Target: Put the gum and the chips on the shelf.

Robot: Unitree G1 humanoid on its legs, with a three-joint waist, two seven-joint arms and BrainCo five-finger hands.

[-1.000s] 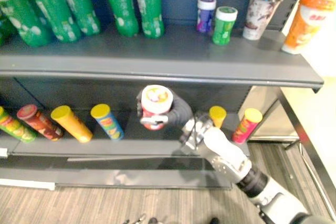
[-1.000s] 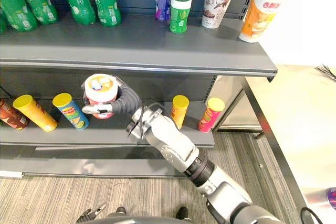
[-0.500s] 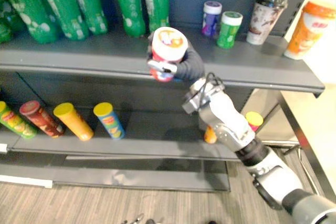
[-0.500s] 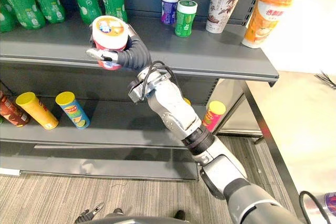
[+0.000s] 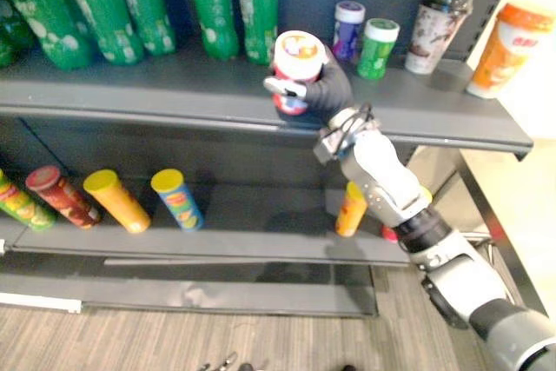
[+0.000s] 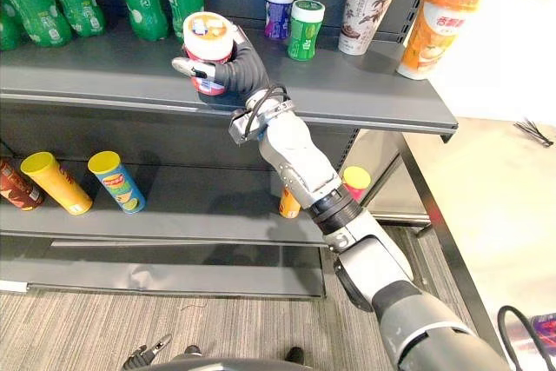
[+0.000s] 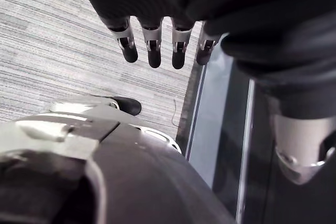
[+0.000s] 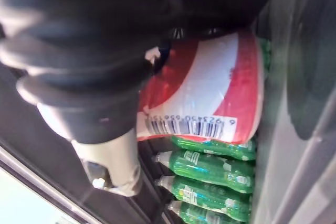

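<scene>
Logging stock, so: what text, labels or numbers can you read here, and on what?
On the red tub in the right hand: barcode digits, too blurred to quote.
On the green bottles: white characters, cut off, unreadable.
On the orange cup: print too small.
On the lower-shelf cans: labels too small.
Nothing reads surely.

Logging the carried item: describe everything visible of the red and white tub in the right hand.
The red and white tub is short and round, plastic-looking, with a white lid printed in colours and a barcode on its side. Closed and roughly upright, it is gripped round its side by the curled fingers of the right hand, above the front of the top shelf, near the green bottles. Whether its base touches the shelf is unclear.
</scene>
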